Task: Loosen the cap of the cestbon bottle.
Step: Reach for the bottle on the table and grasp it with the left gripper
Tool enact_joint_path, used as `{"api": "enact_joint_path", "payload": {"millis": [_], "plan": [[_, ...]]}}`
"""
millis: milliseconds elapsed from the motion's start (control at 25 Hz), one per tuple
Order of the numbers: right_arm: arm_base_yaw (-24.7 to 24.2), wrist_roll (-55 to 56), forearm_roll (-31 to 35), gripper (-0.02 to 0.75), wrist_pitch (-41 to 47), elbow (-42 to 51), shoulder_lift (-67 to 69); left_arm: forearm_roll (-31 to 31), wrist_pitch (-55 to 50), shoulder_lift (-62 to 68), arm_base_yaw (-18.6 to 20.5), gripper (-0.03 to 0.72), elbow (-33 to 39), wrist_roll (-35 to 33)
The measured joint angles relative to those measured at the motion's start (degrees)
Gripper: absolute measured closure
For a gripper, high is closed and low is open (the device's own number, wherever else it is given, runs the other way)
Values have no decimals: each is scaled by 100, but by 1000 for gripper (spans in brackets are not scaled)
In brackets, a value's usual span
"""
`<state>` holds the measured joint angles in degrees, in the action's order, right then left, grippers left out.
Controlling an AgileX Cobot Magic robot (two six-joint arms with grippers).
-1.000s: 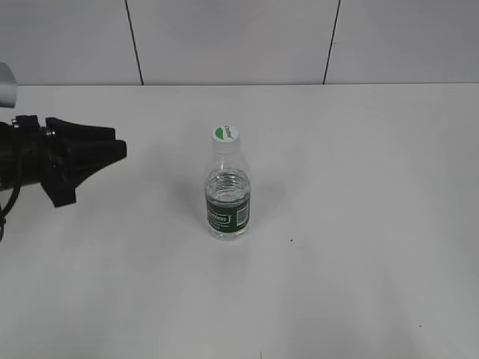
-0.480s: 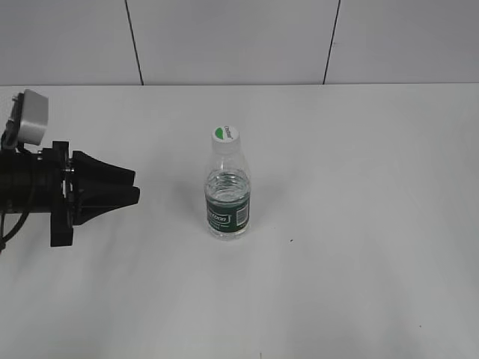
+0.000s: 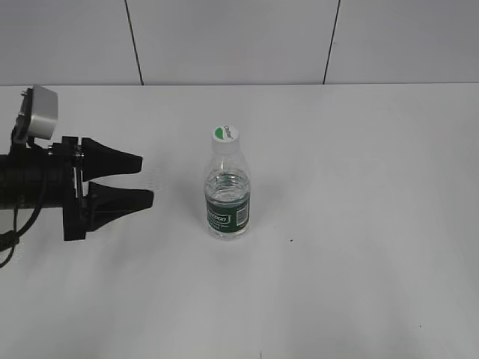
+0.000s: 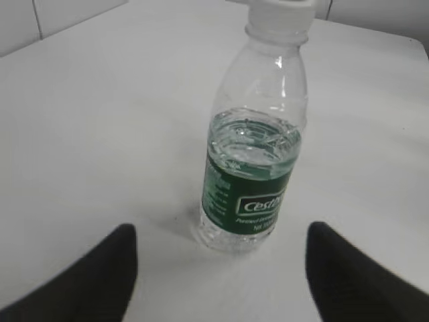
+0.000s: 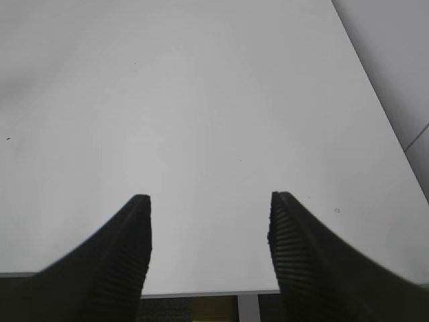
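The cestbon bottle stands upright on the white table, clear with a dark green label band and some water inside. Its white cap with a green leaf mark sits on the neck. The bottle also shows in the left wrist view, with the cap cut by the top edge. My left gripper is open and empty, level with the bottle and a short way to its left; its fingertips frame the bottle's base. My right gripper is open and empty, out of the exterior view.
The white table ends at a grey panelled wall at the back. In the right wrist view the table's near edge lies just under the fingers, and its right edge runs along the grey wall.
My left gripper has moved right toward the bottle, rolled, and its fingers have spread open. The bottle has not moved.
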<state>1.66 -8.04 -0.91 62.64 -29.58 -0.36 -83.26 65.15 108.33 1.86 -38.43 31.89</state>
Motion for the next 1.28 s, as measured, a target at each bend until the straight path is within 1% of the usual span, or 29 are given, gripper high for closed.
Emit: {"api": "enact_joint_path", "payload": {"millis": [80,160,200,600,1000,1280], "plan": [[0,0,0,305,0,0,0,76,-7,0,-139,131,-20,0],[0,0,0,305,0,0,0,105,-1,80,-265,95,-106,0],[0,0,0,305,0,0,0,110,-1,172,-316,90,-164,0],[0,0,0,305,0,0,0,137,-19,1281,-975,92,-988,4],[0,0,0,305,0,0,0,188,-19,1972,-1440,97,-1793,4],[0,0,0,305,-4,0,0,222,-6,2310,-1772,97,-2326,240]]}}
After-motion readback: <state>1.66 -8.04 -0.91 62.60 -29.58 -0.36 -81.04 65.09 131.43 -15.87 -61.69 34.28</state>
